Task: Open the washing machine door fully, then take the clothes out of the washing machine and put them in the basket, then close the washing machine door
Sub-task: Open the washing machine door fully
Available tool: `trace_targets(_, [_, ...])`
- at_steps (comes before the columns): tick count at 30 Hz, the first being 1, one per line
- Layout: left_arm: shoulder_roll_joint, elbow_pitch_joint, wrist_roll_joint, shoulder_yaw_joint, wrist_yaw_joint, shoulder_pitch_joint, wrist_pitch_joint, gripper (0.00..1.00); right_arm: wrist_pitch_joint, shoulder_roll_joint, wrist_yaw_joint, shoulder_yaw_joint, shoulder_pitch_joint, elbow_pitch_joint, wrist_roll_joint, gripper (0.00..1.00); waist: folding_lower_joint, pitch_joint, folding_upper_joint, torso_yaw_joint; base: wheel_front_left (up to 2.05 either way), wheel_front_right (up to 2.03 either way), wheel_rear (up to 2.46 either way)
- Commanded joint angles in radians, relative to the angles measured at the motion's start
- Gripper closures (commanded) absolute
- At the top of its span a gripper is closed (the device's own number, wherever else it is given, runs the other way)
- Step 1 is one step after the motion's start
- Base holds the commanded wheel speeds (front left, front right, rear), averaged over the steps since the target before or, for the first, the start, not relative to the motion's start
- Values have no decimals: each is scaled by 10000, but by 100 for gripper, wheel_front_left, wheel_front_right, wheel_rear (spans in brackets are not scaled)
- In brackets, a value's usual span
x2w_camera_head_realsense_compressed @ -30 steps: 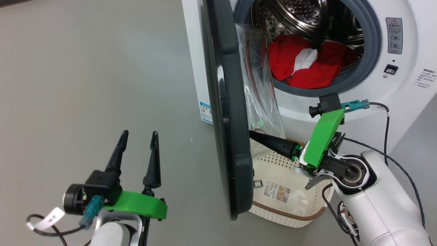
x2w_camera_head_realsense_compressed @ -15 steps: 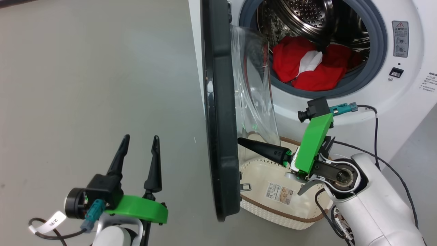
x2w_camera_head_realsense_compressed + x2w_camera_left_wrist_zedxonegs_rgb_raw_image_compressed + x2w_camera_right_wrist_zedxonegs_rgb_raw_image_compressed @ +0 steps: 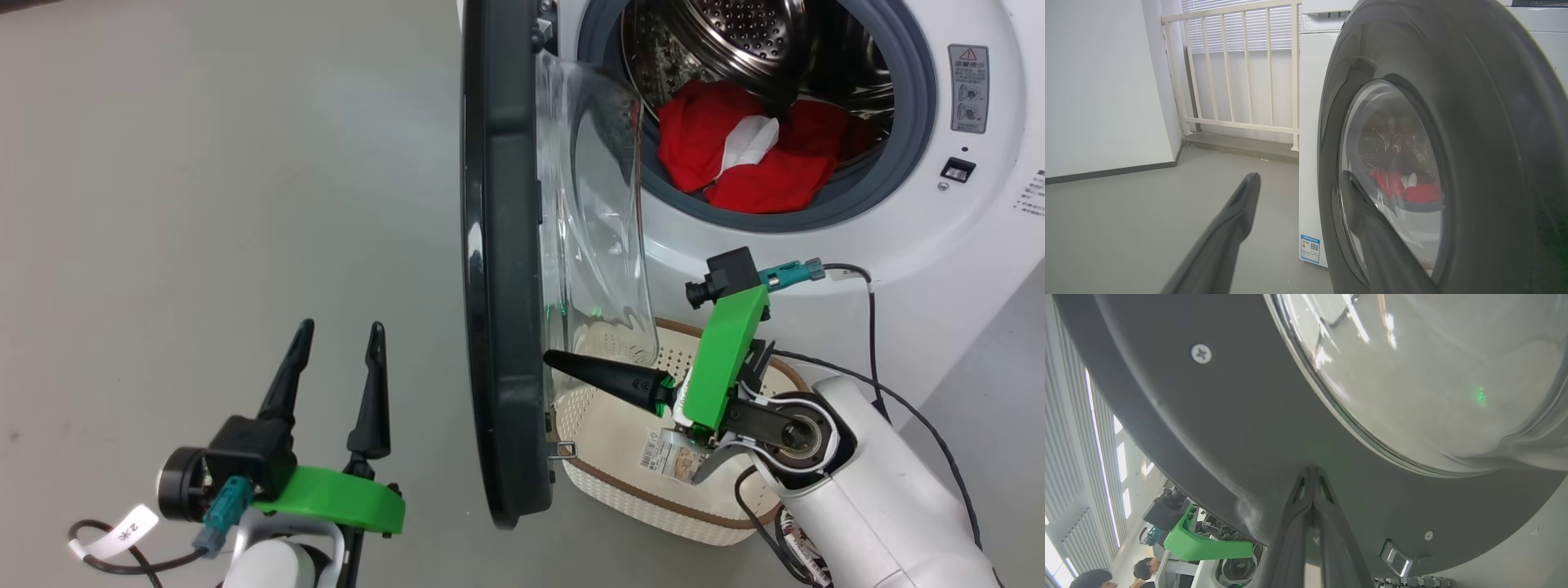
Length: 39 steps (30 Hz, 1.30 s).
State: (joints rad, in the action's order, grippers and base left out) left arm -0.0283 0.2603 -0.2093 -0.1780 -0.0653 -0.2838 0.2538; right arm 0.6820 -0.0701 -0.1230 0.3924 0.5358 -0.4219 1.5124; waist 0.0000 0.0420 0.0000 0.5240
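The washing machine stands at the upper right with its door swung out edge-on, its glass bowl facing the drum. Red clothes with a white fabric piece lie in the steel drum. The cream basket sits on the floor below the opening. My right gripper is shut, its tip against the inner face of the door just below the glass; the tips meet. My left gripper is open and holds nothing, left of the door, with the clothes visible through the glass.
Grey floor spreads to the left of the machine. A white railing and a wall stand behind. The right arm's black cable loops before the machine front. Two people's heads show at the right wrist view's lower left.
The door has swung further open, its lower edge moving left. My shut right gripper has moved left with it, over the basket. The left arm has not moved.
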Motion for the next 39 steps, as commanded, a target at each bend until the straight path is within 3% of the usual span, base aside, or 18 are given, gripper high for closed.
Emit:
trace_targets(1, [-223,-331,-56,286,-63,-19,80,0,-85,199,-77,217,286,190,134,100,0,10,0,7,0,0,0])
trace_targets(10, [-222,-352,-119,212,-36,66,80,0,-421,199,-77,365,386,142,131,100,0,-15,0,-10,0,0,0])
trace_targets(17, [-222,-372,-177,113,-12,100,80,0,-1140,97,-77,154,294,503,-722,100,0,-18,0,-30,0,0,0])
trace_targets(19, [-222,-371,-198,82,-4,100,80,0,-1430,10,-77,82,216,702,-1206,84,0,-18,0,-35,0,0,0])
trace_targets(21, [-222,-369,-219,54,3,94,80,0,-1774,-113,-77,39,98,971,-1866,58,0,-11,0,-35,0,0,0])
trace_targets(24, [-221,-367,-235,20,3,90,80,0,-2317,-333,-77,-3,-194,1473,-3082,47,0,-12,0,-36,0,0,0])
trace_targets(27, [-221,-380,-248,4,-7,98,80,0,-2733,-414,-77,-72,-616,2039,-4133,0,0,-19,0,-36,0,0,0])
trace_targets(33, [-237,-484,-243,-6,-29,164,80,0,-3975,-497,-77,-357,-1506,3193,-6409,0,0,-19,0,-74,0,0,0])
trace_targets(39, [-260,-624,-248,13,-58,270,80,0,-5471,-347,-77,-1024,-2184,3572,-8831,0,0,-4,0,-174,0,0,0])
